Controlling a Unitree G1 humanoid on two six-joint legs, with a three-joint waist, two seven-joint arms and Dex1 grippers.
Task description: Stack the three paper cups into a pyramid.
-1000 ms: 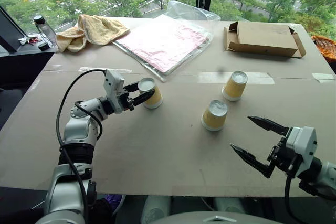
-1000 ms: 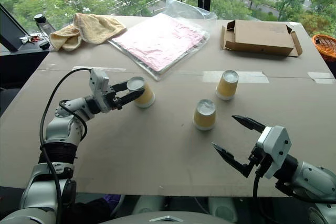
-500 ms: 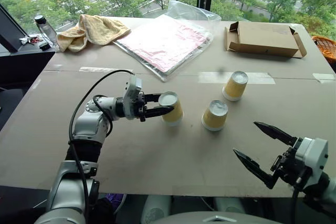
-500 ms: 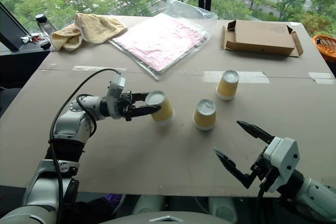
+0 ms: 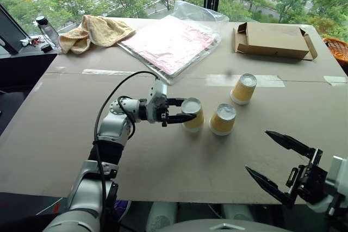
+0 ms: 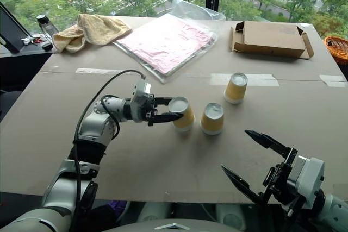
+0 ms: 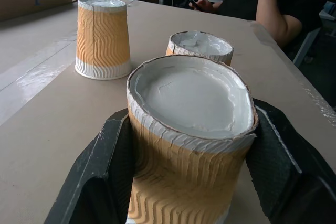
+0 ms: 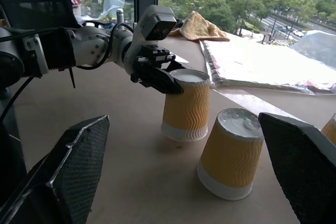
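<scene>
**Currently: left gripper on one cup, right gripper idle and open**

Left gripper (image 5: 184, 110) has its jaws clamped on the upper sides of an upside-down paper cup (image 5: 193, 115), which sits on the worktop (image 5: 163, 161) just beside a second cup (image 5: 222, 119). Third cup (image 5: 243, 88) stands apart, farther back near a strip of tape. All three are inverted, none stacked.

Right gripper (image 6: 255, 158) hovers at the near edge of the worktop, jaws spread wide, holding nothing.

Head views give the layout: towel (image 5: 89, 31), pink plastic-wrapped sheet (image 5: 171, 42) and cardboard box (image 5: 272, 40) along the far side. Left wrist view adds a close look at the held cup's white base with a black finger (image 7: 100, 177) on each side, plus a seated person (image 7: 278, 3) beyond the worktop. Right wrist view shows from the side that the held cup and its neighbour do not touch.
</scene>
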